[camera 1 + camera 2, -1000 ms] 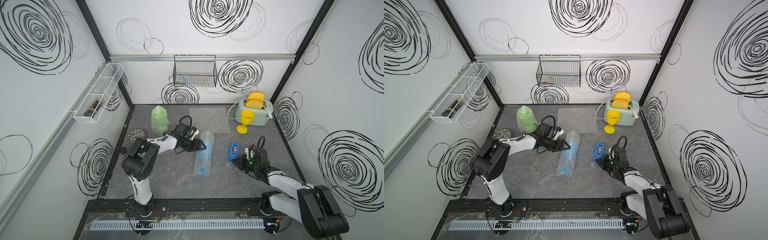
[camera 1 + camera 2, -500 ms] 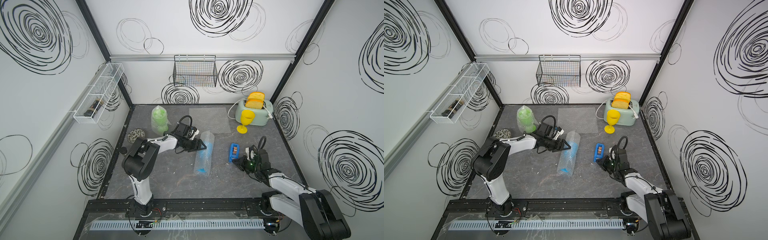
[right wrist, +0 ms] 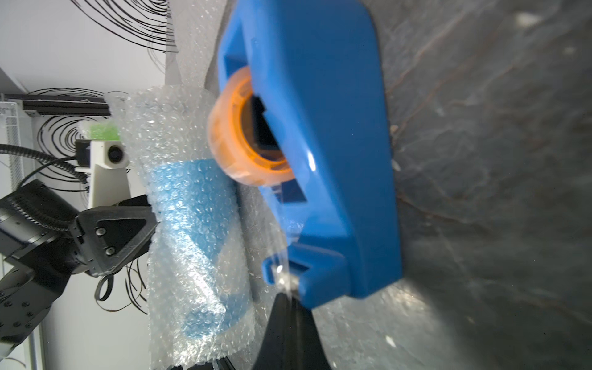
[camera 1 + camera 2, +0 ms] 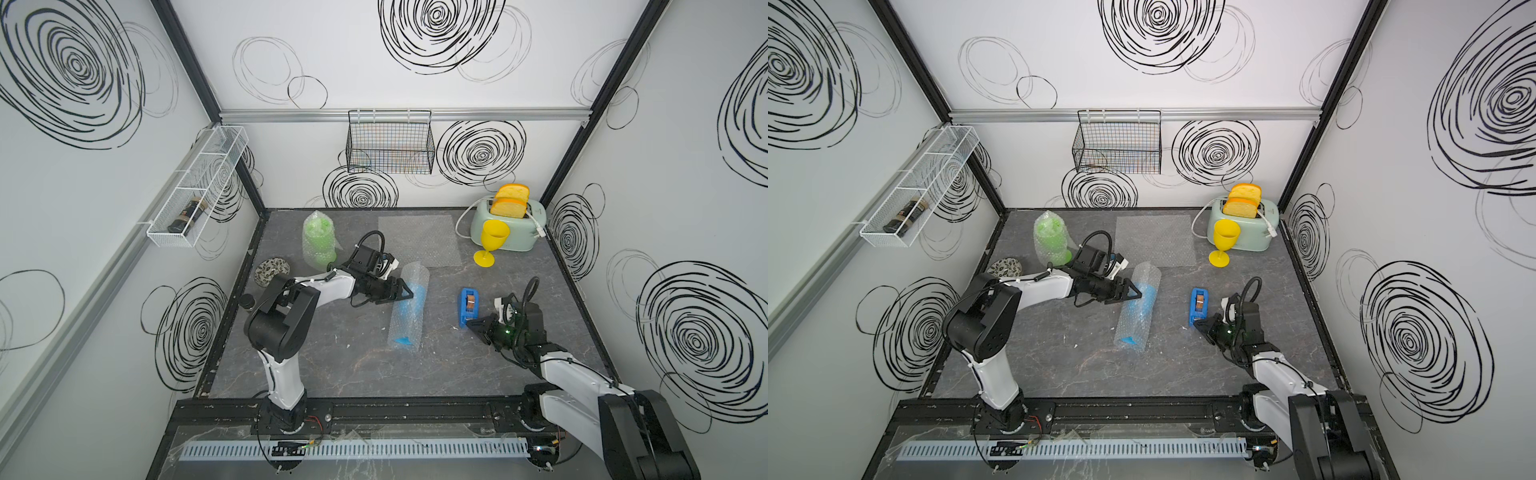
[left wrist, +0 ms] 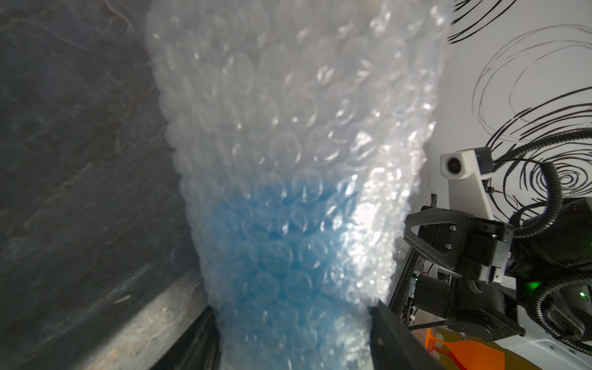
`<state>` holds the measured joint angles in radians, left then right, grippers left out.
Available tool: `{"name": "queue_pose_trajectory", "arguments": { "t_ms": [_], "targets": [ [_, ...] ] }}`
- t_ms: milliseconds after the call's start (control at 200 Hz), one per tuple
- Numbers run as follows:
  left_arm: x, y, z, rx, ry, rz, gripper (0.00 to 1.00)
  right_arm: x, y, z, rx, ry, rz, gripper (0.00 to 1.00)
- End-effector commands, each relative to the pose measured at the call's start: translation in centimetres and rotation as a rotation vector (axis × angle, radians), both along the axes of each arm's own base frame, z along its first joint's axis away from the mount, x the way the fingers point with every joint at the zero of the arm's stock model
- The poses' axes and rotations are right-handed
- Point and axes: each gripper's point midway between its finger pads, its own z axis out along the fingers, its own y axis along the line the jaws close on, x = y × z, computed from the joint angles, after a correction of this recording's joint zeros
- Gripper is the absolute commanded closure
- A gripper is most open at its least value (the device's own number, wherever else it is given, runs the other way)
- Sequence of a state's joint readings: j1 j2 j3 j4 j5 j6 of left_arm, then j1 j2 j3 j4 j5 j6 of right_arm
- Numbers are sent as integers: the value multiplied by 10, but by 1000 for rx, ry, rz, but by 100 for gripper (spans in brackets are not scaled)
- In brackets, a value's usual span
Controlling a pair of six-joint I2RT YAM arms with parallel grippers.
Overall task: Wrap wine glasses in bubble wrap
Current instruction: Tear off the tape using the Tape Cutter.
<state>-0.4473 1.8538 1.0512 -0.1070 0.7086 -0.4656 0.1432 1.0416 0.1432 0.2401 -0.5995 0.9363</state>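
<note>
1. The blue opaque plastic goblet [image 4: 417, 291] lies on its side mid-table on the grey marbled tabletop [image 4: 353, 374]. It's rolled inside a clear bubbled-film sleeve [image 4: 405, 320], a soft tube whose film overhangs the rim end.
2. Its long axis runs from back wall to front rail, slightly skewed. The bowl mouth points at the back wall and the round foot at the front rail.
3. My left gripper [image 4: 410, 294] straddles the sleeve at the bowl. In the left wrist view the black fingers [image 5: 205, 339] press the film from both sides, so I read it as clamped on the bundle.
4. My right gripper [image 4: 471, 322] has its jaws pressed together, tip right at the cutter end of the blue plastic tape dispenser [image 4: 468, 305]. I can't tell whether any tape is pinched.
5. The lime green goblet in bubble film [image 4: 318, 243] stands upright back left.
6. The bare yellow plastic goblet [image 4: 493, 239] stands upright just in front of the mint toaster [image 4: 523, 232].
7. A flat rectangular bubble-wrap sheet [image 4: 419, 241] lies at back centre.
</note>
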Motion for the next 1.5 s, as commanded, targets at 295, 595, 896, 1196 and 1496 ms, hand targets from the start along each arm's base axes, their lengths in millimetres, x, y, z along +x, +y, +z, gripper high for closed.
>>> {"name": "queue_pose_trajectory", "arguments": {
  "t_ms": [295, 595, 896, 1196, 1496],
  "targets": [
    [-18, 20, -46, 166, 90, 17, 30, -10, -12, -18, -112, 79, 33, 100],
    [-19, 21, -48, 165, 99, 20, 30, -36, -10, -38, -25, 181, -52, 100],
    [-23, 18, -52, 170, 110, 8, 30, -20, -13, -21, -129, 89, 11, 100],
    [-21, 18, -53, 174, 114, 7, 30, -23, -11, -17, -246, 43, 104, 100],
    [-19, 17, -46, 167, 99, 9, 30, -47, 0, -38, 43, 216, 4, 100]
  ]
}}
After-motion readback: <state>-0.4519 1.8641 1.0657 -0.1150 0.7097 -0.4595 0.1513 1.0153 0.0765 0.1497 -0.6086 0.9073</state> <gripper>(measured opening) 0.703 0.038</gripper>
